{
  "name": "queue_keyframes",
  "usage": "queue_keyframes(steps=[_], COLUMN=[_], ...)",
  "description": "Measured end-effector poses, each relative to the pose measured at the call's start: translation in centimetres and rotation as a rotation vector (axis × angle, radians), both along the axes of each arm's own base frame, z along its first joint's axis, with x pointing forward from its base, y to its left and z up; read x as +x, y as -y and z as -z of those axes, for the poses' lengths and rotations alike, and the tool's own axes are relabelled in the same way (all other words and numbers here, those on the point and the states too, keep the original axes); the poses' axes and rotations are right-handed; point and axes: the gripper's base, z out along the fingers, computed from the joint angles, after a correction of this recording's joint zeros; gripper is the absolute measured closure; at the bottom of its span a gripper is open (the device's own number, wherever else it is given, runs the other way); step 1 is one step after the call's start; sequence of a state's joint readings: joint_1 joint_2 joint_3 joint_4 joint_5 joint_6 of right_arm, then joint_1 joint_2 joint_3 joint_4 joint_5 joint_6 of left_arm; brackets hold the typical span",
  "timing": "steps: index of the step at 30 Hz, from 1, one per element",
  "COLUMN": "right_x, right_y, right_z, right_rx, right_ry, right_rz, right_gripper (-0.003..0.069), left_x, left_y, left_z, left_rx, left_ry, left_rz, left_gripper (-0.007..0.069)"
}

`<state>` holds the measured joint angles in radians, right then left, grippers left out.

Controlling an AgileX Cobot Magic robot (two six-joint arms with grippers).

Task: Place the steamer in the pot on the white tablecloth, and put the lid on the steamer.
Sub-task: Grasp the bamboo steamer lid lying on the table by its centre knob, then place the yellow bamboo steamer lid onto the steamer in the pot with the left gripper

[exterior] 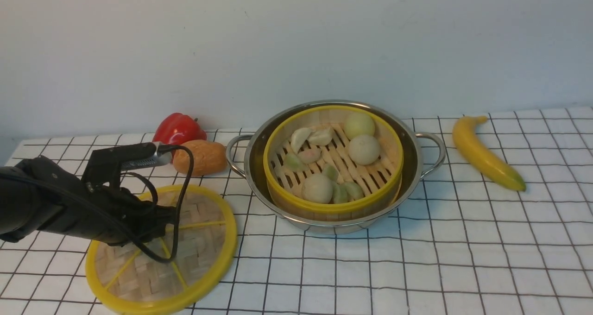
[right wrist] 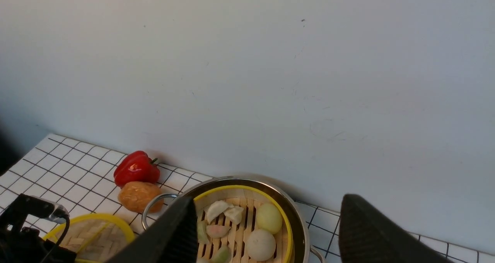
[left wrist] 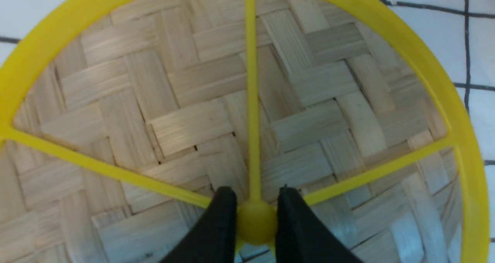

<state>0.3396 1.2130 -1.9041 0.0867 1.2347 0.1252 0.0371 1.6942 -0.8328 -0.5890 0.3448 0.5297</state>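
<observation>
Squarely over the lid (left wrist: 174, 100), the left gripper (left wrist: 257, 193) has its two black fingers (left wrist: 220, 224) pressed against either side of the yellow hub (left wrist: 256, 226), so it is clamped on the lid at its centre (one thin spoke (left wrist: 251, 81) runs straight out from between the fingertips, and two more slant away to either side). Under the gripper the lid lies flat on the cloth (exterior: 417, 268), woven face up, its thick yellow rim (left wrist: 444, 81) all around. Just beyond the gripper, towards the wall (exterior: 296, 37), sit a brown potato (exterior: 204, 156) and, behind that, a red pepper (exterior: 178, 127). To the gripper's right, near the lid but apart from it, stands the pot (exterior: 412, 166) with the steamer (exterior: 333, 208) inside it, uncovered, its slatted floor holding buns (exterior: 363, 149) and dumplings (exterior: 301, 136). Well past the pot on that same side lies a banana (exterior: 486, 155). The right gripper (right wrist: 267, 198) is out of the front view; its own camera shows its jaws spread wide with nothing between them, the pot and steamer ahead of it.
</observation>
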Motion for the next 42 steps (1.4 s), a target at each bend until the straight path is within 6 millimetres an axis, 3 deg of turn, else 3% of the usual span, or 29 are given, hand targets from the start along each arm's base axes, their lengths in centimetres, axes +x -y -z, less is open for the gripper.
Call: queue_keyframes(steps=[3,8,11,12,14,16,21,28,35,42], right_x=[0.0,0.0,0.0,0.0,0.0,0.0,-0.2,-1.2,-1.8,-1.8], right_y=[0.0,0.0,0.0,0.0,0.0,0.0,-0.3,-0.2,-0.1,-0.1], right_z=[0.0,0.0,0.0,0.0,0.0,0.0,-0.1,-0.5,-0.7,-0.7], right_rx=[-0.001,-0.004,-0.004,-0.004,-0.004,0.003,0.03,0.056,0.064,0.068], right_ry=[0.0,0.001,0.001,0.001,0.001,-0.001,-0.009,0.005,0.016,0.015], right_rz=[0.001,0.004,0.004,0.004,0.004,-0.003,-0.031,-0.052,-0.057,-0.061], right_gripper=[0.0179,0.0179,0.0179,0.0179,0.0179,0.0179,0.0179,0.0179,0.0179,0.0179], left_x=[-0.1,0.9,1.7,2.1,2.4,3.5,5.9,8.6,9.7,10.1], left_y=[0.0,0.1,0.4,1.1,1.8,4.2,11.6,18.6,23.3,24.1], left_z=[-1.5,-9.0,-12.2,-13.9,-14.7,-16.0,-15.1,-12.6,-12.0,-10.6], left_rx=[0.015,0.041,0.037,0.035,0.034,0.025,0.035,0.179,0.231,0.226], left_ry=[0.031,0.184,0.231,0.244,0.252,0.269,0.22,0.146,0.168,0.141], left_rz=[0.024,0.074,0.094,0.126,0.15,0.227,0.415,0.527,0.598,0.594], left_gripper=[0.0508,0.0507,0.0507,0.0507,0.0507,0.0507,0.0507,0.0507,0.0507,0.0507])
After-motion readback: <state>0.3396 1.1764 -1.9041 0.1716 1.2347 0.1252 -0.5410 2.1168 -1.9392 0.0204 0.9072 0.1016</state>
